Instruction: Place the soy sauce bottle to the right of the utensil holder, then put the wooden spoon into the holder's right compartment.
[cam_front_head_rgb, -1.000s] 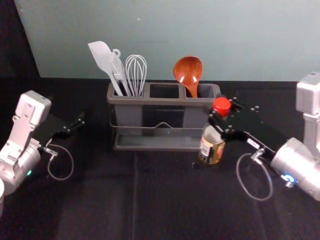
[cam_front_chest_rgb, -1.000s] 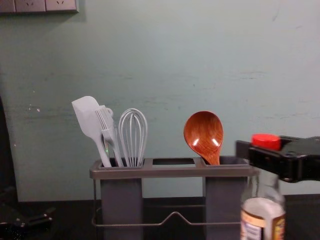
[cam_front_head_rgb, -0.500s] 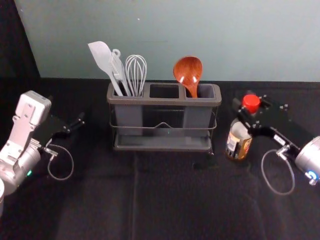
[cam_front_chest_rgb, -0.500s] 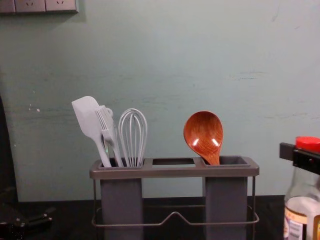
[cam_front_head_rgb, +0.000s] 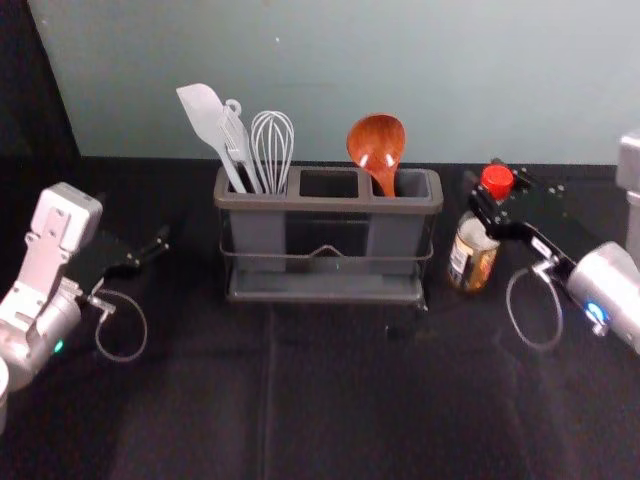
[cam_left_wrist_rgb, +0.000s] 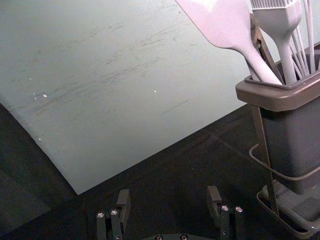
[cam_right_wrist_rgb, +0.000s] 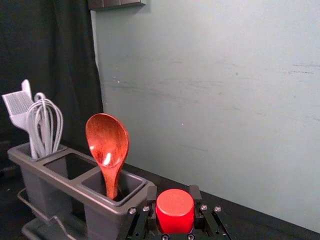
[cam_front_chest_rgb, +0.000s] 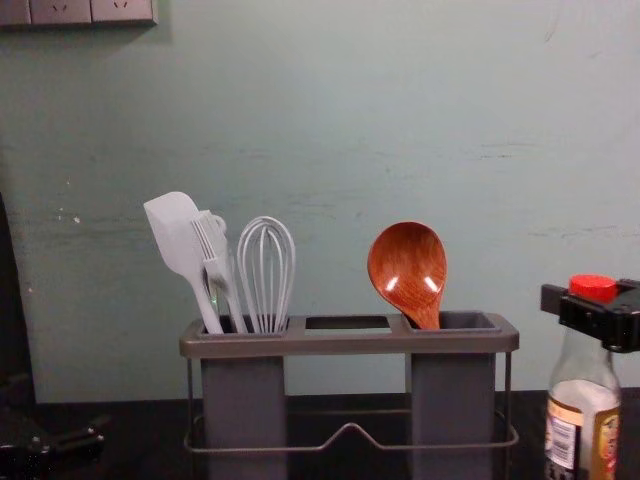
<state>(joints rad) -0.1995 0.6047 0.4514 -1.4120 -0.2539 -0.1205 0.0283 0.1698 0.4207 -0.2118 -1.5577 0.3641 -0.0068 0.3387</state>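
In the head view my right gripper (cam_front_head_rgb: 487, 190) is shut on the neck of the soy sauce bottle (cam_front_head_rgb: 472, 258), just under its red cap. The bottle stands upright beside the right end of the grey utensil holder (cam_front_head_rgb: 330, 204), with a gap between them; whether its base touches the table I cannot tell. In the right wrist view the red cap (cam_right_wrist_rgb: 175, 209) sits between the fingers of my right gripper (cam_right_wrist_rgb: 173, 194). The wooden spoon (cam_front_chest_rgb: 407, 270) leans in the holder's right compartment, bowl up. My left gripper (cam_front_head_rgb: 160, 243) is parked at the left, open in the left wrist view (cam_left_wrist_rgb: 169, 196).
A white spatula (cam_front_head_rgb: 205, 118), a brush (cam_front_head_rgb: 236, 135) and a whisk (cam_front_head_rgb: 272, 143) occupy the holder's left compartment. Behind the black-covered table (cam_front_head_rgb: 330, 390) rises a pale green wall (cam_front_head_rgb: 480, 85). A dark curtain (cam_right_wrist_rgb: 45, 55) hangs at the far left.
My right gripper carried the bottle rightward, away from the holder's front right corner, then slightly back and a little left. The left arm, the holder and the spoon have stayed where they were.
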